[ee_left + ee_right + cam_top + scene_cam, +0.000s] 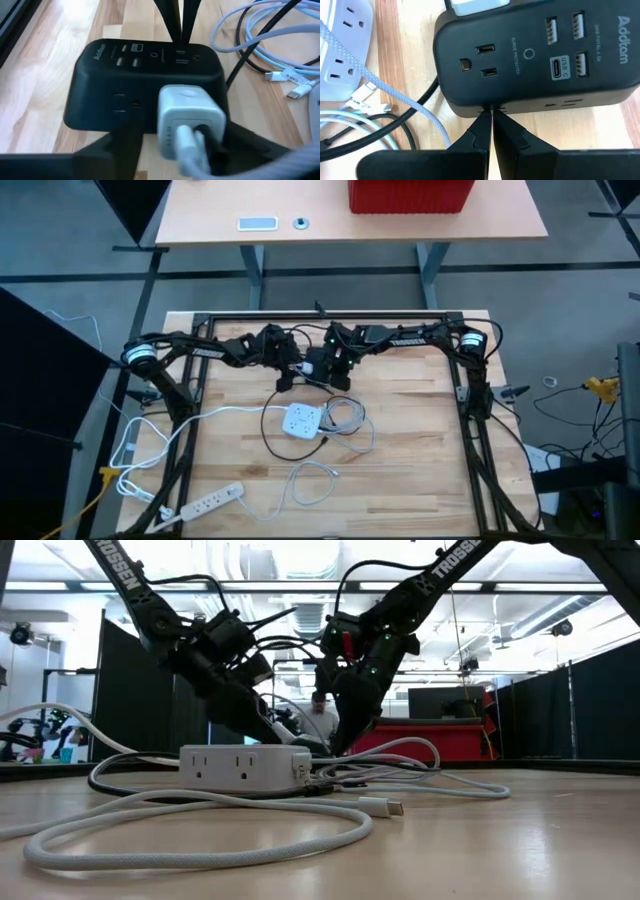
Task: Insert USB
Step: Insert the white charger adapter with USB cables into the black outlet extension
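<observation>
USB ports (565, 47) face up on black hub (535, 55), right pincer (491, 122) closed beside.

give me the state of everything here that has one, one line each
black plastic power hub: flat on the table, USB ports empty
white charger block: plugged into the hub's side, cable attached
white square outlet cube: sockets empty
white power strip: sockets empty
loose white USB-C plugs: unplugged
left claw: open, straddling the charger
right claw: shut, tips at the hub's edge
</observation>
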